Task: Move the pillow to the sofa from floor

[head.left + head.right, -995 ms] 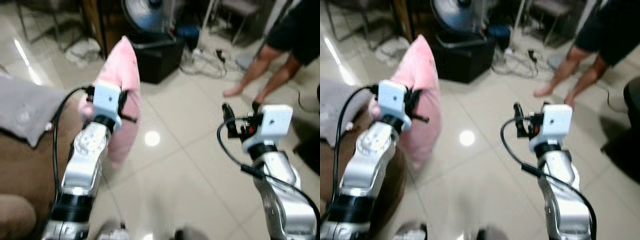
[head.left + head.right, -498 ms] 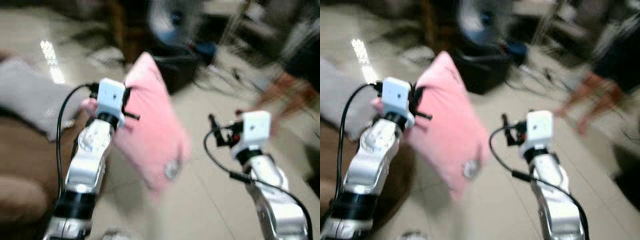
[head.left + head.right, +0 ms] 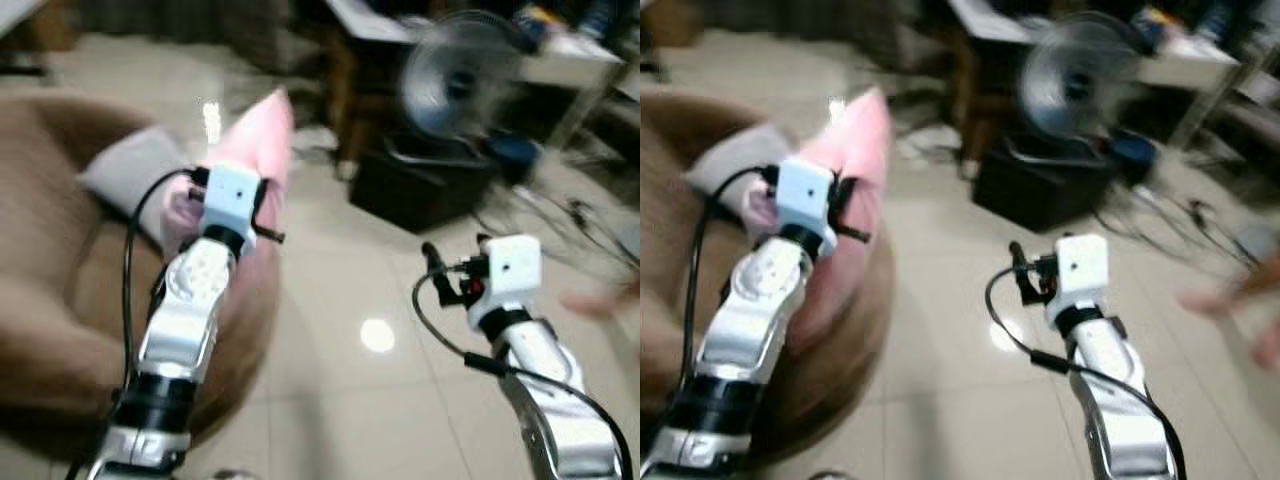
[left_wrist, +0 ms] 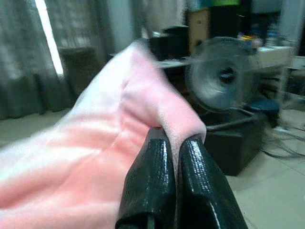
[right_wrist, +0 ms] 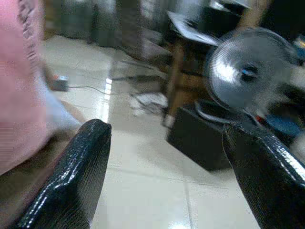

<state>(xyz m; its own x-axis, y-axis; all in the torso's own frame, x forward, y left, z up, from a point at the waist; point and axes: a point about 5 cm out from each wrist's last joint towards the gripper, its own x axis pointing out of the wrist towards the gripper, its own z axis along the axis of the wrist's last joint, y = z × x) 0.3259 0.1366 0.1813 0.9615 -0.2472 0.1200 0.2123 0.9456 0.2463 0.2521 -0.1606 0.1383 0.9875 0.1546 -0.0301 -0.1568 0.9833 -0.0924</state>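
We had the soft pink fabric pillow (image 3: 262, 140) off the floor, pinched at one edge by our left gripper (image 4: 167, 143), whose two black fingers were pressed together on a fold of the cloth. The pillow stood nearly upright, its long axis running from the clamped edge up toward 12 o'clock, with its free corner highest and its lower part hanging down behind the wrist. It hung over the near rim of the brown upholstered sofa (image 3: 50, 300), which lay at about 9 o'clock from the gripper, so we judged that the remaining move ran leftward and down onto the seat. The left arm was plainly the nearer one. A grey cushion (image 3: 135, 180) already lay on the sofa, just beside the pillow at 10 o'clock; nothing else could be made out on the seat through the blur.

Our right gripper (image 5: 171, 171) was held out over the pale tiled floor (image 3: 380, 400) at 3 o'clock, well apart from the pillow, its fingers spread wide and empty. Farther off, at 1 o'clock, a round grey fan (image 3: 455, 85) stood by a black box (image 3: 425, 190).
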